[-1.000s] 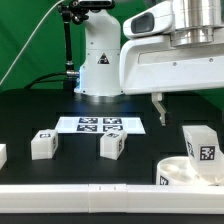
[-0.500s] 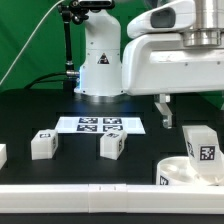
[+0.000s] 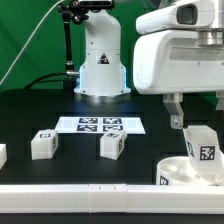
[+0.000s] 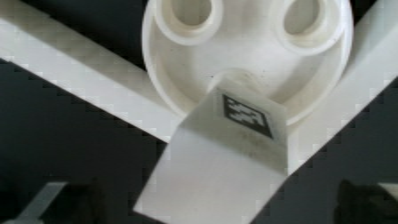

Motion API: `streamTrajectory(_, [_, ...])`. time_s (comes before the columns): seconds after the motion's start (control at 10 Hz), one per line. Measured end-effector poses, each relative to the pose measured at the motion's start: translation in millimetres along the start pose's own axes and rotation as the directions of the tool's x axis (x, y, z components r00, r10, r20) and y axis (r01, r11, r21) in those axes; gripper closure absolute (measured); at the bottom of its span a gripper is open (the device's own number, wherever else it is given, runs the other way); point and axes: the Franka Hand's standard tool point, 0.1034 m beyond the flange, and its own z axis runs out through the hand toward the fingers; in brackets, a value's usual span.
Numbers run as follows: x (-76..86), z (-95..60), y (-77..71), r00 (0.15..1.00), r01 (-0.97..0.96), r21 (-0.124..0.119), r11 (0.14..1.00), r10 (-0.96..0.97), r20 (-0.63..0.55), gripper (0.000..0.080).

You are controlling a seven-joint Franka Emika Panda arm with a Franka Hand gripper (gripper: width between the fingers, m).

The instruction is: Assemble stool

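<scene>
On the table (image 3: 30,112), at the exterior view's right, the round seat (image 3: 176,172) carries one leg (image 3: 203,146) standing upright. Above that leg hovers the hand (image 3: 199,118), spread wide and holding nothing. Likely step: fixing this leg; next, descend squarely and close on it

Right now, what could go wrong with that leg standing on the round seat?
The open gripper hangs close above the upright leg on the seat. If it comes down off-centre, a finger could knock the leg over. The seat sits by the white rail, so a push might jam it there.
</scene>
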Motion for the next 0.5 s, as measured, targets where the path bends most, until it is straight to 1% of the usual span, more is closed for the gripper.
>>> streamTrajectory(0.2, [-2.6,1.6,2.5,0.988,0.152,-0.002,0.988,-0.152,0.013,0.0150])
streamTrajectory(0.3, [-1.2,2.5,1.2,0.975,0.222,0.002,0.975,-0.222,0.027,0.0150])
streamTrajectory(0.4, [2.7,3.6,-1.4,0.943,0.331,-0.002,0.944,-0.331,0.037,0.0150])
streamTrajectory(0.5, [2.5,6.5,-4.7,0.921,0.386,0.002,0.922,-0.386,0.043,0.0150])
